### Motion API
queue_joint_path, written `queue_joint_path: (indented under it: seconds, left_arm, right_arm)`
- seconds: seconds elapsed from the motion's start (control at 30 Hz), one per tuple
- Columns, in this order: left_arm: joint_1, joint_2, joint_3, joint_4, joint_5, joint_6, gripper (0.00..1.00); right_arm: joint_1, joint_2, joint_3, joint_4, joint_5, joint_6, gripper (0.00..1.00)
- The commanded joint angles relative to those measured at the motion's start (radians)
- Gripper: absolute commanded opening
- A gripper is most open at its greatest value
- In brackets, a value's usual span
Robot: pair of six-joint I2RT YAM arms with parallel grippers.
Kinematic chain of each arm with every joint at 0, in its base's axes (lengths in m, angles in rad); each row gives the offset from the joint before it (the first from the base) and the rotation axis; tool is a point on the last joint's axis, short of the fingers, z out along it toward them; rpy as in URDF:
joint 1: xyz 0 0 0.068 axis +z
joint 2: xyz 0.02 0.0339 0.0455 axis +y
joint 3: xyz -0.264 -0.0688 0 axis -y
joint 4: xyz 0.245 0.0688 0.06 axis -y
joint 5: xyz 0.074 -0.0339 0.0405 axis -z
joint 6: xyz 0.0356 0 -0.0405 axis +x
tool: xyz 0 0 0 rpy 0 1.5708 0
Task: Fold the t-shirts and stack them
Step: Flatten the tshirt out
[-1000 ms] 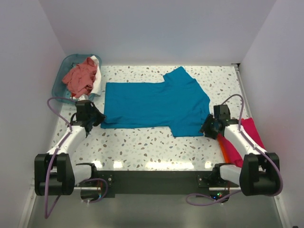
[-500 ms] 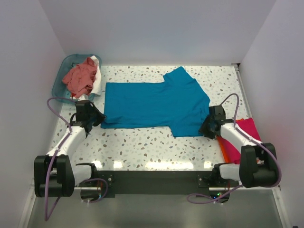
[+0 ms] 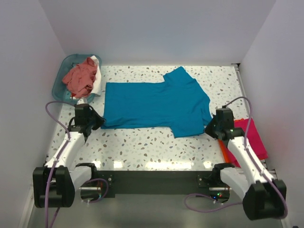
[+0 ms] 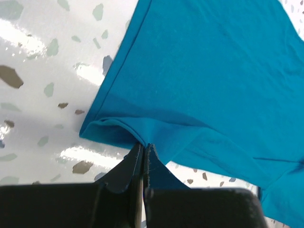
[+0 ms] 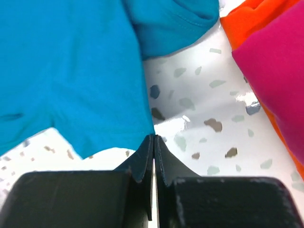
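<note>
The left gripper (image 4: 143,148) is still pinched tight on a corner of the soft teal t-shirt (image 3: 156,104), which lies flat on the shiny speckled table (image 3: 142,147). The right gripper (image 5: 153,138) was open and has now snapped closed at the shirt's edge. I cannot tell if it caught any cloth.

Both arms reach forward and low, with both tools closed: left tool (image 4: 144,148) clamped tight, right tool (image 5: 153,138) fingers together.

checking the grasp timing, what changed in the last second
The right end effector closed on the teal shirt's near right corner, its elbow swinging outward. The left end effector kept its pinch on the left corner; shirt still flat, basket and pink shirt unmoved.
</note>
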Motion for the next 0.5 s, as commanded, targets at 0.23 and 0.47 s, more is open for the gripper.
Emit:
queue_joint_path:
  seconds: [0.23,0.47]
  left_arm:
    - [0.0,-0.204,-0.049,-0.197,-0.065,-0.063,0.0]
    - [0.0,-0.268,-0.03,-0.314,-0.107,-0.092,0.0]
  right_arm:
    - [0.003,-0.452,0.04,-0.378,-0.116,0.06,0.0]
    - [0.003,-0.543,0.228,-0.522,-0.121,0.077,0.0]
